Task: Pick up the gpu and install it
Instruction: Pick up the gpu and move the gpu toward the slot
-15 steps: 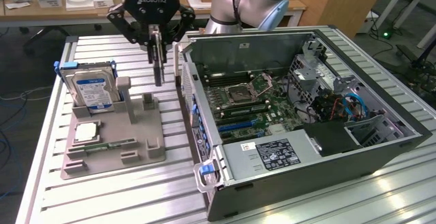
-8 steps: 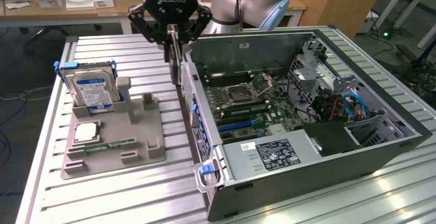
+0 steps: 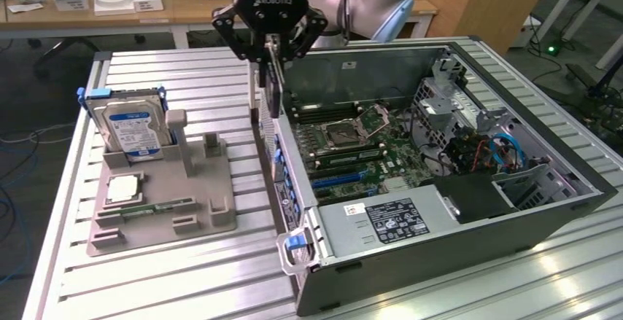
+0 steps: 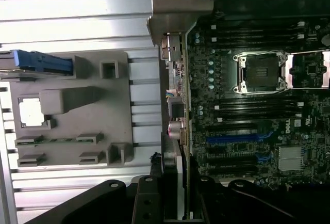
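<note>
On the table [image 3: 175, 276], a holder [image 3: 160, 221] sits at the exterior view's left, with an open computer case [image 3: 545, 225] just beside it at the right. A hard drive [image 3: 131, 127] stands upright at the holder's far end; a chip [image 3: 124, 188] and a memory stick [image 3: 156, 208] lie nearer. Inside the case a motherboard [image 3: 360, 152] lies flat, with a power supply [image 3: 389, 221] at the near end. The graphics card [image 3: 265, 87] hangs from the gripper [image 3: 271, 44] over the case wall facing the holder.

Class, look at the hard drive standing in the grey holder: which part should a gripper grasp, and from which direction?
The hard drive stands upright in the grey holder, lower end sunk in the slot, so probably grip its free upper part from above, pinching the two broad faces.
</note>
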### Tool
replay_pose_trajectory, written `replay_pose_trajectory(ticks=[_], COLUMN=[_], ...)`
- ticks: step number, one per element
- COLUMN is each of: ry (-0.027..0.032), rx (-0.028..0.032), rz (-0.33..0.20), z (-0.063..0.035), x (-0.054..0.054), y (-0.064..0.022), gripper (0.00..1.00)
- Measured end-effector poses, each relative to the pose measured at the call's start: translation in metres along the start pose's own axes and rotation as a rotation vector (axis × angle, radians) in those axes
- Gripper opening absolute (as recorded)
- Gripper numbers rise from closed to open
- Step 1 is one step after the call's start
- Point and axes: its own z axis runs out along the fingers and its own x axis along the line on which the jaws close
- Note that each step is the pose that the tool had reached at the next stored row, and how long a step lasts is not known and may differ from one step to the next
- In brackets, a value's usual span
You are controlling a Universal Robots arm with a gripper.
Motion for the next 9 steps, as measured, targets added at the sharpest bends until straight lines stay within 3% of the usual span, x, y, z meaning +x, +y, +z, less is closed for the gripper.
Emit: replay_pose_trajectory(ticks=[9], ry=[-0.0018], rx=[-0.0001], rz=[0.0], z=[0.0008], x=[-0.031], y=[0.0026], gripper=[0.28])
